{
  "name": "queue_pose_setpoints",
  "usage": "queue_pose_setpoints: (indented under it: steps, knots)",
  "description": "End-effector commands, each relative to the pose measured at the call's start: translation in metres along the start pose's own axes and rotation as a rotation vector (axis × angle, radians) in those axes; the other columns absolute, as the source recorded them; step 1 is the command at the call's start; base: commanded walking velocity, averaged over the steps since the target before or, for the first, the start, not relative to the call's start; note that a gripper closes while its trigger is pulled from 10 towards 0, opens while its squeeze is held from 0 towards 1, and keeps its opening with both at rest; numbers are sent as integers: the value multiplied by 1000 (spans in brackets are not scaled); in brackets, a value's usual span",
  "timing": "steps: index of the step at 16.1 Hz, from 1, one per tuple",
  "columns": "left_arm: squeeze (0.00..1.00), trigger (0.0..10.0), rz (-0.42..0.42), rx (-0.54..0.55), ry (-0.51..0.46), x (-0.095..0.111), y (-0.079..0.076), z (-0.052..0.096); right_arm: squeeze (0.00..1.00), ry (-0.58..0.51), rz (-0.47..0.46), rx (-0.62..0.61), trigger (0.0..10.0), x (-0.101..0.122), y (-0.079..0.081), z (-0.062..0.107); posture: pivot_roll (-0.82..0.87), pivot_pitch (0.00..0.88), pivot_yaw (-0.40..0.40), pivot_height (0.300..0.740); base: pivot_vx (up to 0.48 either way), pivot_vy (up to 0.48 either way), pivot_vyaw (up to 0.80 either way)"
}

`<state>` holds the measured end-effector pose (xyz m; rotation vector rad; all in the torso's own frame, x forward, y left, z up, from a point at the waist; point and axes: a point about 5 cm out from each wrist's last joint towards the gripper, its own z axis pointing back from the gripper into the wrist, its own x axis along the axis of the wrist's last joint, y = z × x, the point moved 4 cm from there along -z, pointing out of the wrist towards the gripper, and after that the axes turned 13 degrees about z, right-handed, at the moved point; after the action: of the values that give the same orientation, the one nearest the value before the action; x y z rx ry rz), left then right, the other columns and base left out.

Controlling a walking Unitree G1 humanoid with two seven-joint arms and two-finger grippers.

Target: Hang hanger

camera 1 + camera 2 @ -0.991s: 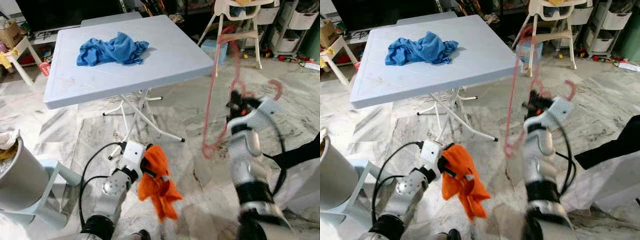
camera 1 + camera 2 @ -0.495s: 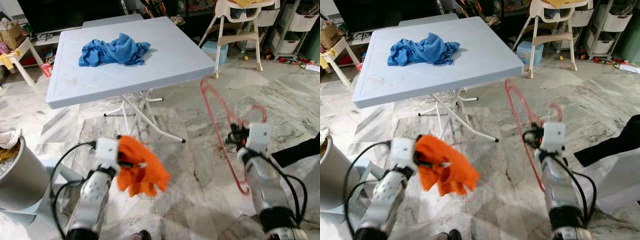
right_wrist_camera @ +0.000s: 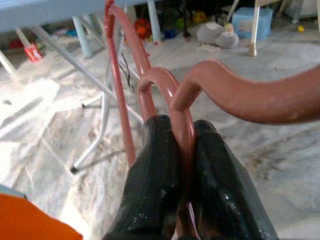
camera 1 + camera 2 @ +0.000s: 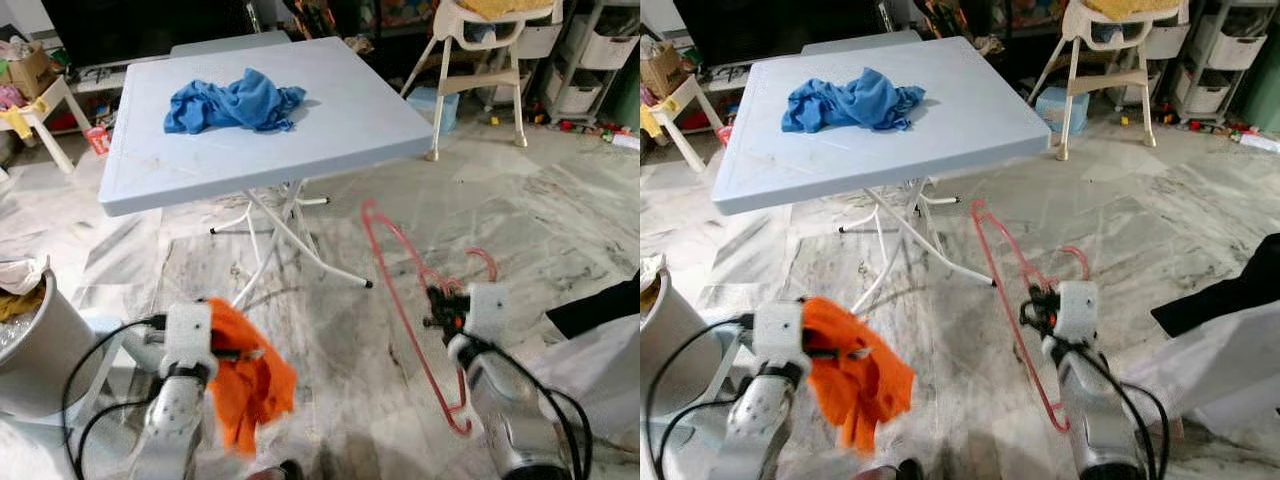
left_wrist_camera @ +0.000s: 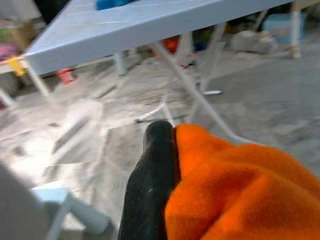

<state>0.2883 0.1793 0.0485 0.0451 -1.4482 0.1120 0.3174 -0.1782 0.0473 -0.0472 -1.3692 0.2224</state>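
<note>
Lowered since a second ago, my right gripper [image 3: 181,150] stays clenched on the red hanger [image 4: 415,300] well above the floor, my left gripper [image 5: 160,150] grasps the orange cloth [image 4: 245,385], and I fear the long frame snagging the table legs [image 4: 285,235].

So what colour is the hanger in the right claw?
Red, a faded pinkish red; the hanger shows best in the right wrist view.

Right gripper [image 4: 1038,307] grips red hanger [image 4: 1012,290]; left gripper [image 4: 820,350] holds orange cloth [image 4: 852,383].
</note>
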Motion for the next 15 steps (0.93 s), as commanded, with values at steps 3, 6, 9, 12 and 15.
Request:
queue_pose_setpoints:
  steps: [3, 6, 9, 12, 15]
  knots:
    - [0, 10000, -54, 12, 27, -8, 6, 13, 0, -38, 234, -131, 10000, 11, -19, 9, -115, 2, 73, 740, 0, 0, 0]
    - [0, 10000, -55, 60, 44, -11, 15, 16, 0, -34, 259, -248, 10000, 16, -45, 14, -109, 8, 63, 740, 0, 0, 0]
    - [0, 10000, -29, 48, 33, -5, 13, 15, 0, -51, 243, -223, 10000, 21, -40, 10, -103, 10, 62, 740, 0, 0, 0]
    - [0, 10000, 3, 17, 13, 2, 10, 12, 0, -84, 213, -165, 10000, 28, -26, 5, -96, 11, 63, 740, 0, 92, 0]
    - [0, 10000, 55, 20, 6, 8, 12, 7, 0, -119, 223, -131, 10000, 35, -17, 3, -96, 10, 68, 740, 276, 371, 394]
